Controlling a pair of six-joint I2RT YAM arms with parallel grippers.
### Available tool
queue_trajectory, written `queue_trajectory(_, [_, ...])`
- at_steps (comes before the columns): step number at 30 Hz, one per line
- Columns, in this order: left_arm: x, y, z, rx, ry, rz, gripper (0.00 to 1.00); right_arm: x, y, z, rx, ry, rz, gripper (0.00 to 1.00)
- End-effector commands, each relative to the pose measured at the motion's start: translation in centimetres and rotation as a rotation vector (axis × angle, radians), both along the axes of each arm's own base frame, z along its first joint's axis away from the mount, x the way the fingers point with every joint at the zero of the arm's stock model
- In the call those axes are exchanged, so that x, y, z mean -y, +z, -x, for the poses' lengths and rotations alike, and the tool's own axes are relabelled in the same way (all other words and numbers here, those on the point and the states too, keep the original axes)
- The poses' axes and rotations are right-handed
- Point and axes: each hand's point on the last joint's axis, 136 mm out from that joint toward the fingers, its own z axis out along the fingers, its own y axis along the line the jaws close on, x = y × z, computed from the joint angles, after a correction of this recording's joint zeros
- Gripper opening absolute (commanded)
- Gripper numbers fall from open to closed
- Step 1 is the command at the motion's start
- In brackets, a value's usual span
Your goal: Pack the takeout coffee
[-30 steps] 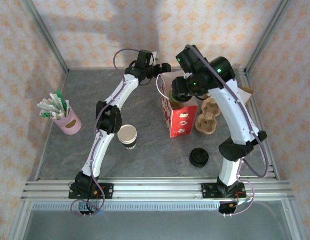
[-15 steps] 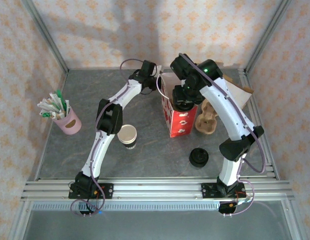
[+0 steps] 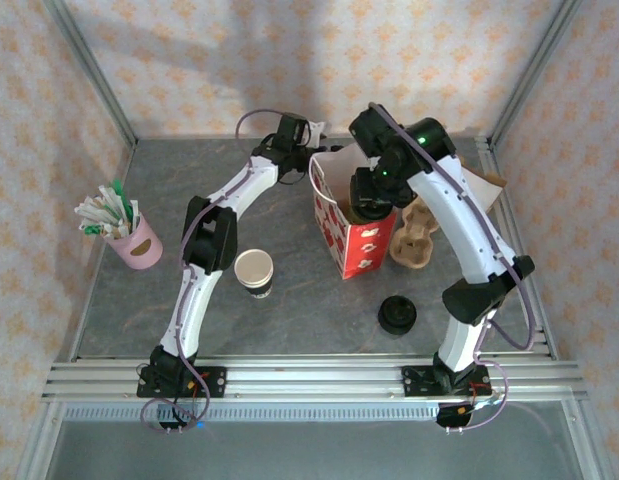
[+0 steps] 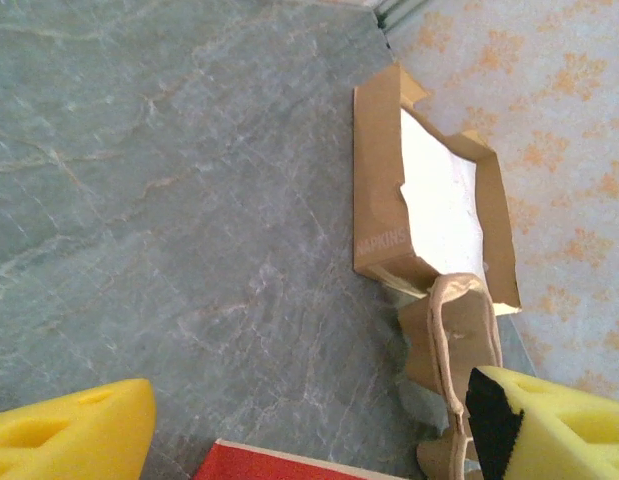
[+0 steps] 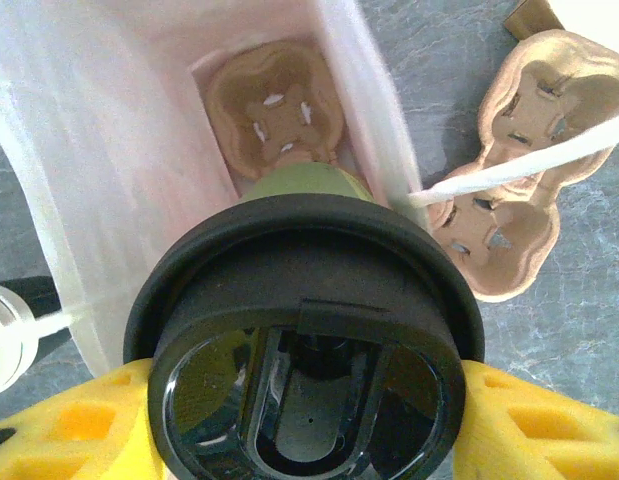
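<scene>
From above, the coffee (image 3: 365,207) hangs upright over the open bag (image 3: 357,245) toward the surface's far right corner. The left jaws stand spread by the bag's rim. The right jaws pinch the coffee, lid up, straight above the carrier (image 5: 274,110) on the bag's floor.

We see the takeout coffee (image 5: 304,350) upright, black lid seated, olive wall showing under the rim. It's over the open bag (image 5: 49,150) mouth, above the pulp tray (image 5: 274,110) on its floor.

The takeout coffee (image 5: 307,370) overhangs the open bag (image 5: 99,170), carrier (image 5: 274,100) inside.
</scene>
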Motion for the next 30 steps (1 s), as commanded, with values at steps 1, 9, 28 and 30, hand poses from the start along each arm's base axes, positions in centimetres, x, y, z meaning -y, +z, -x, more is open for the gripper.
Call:
queue_trajectory(1, [1.6,2.3,1.6,0.050,-0.079,0.034,0.82,2.3,0.4,2.9,-0.085,-0.016,0.054,0.56])
queue_trajectory(9, [2.4,2.4,2.8,0.044,-0.112,0.043,0.82,1.3,-0.9,2.5,-0.138,0.014,0.051,0.55])
queue_trajectory(28, [-1.3,3.6,1.9,0.054,0.005,0.007,0.83,2.5,-4.9,6.2,-0.297,0.025,0.158,0.55])
queue_trajectory(30, [-3.3,3.3,1.2,0.042,0.092,-0.014,0.82,2.4,-4.9,6.0,-0.297,0.024,0.157,0.55])
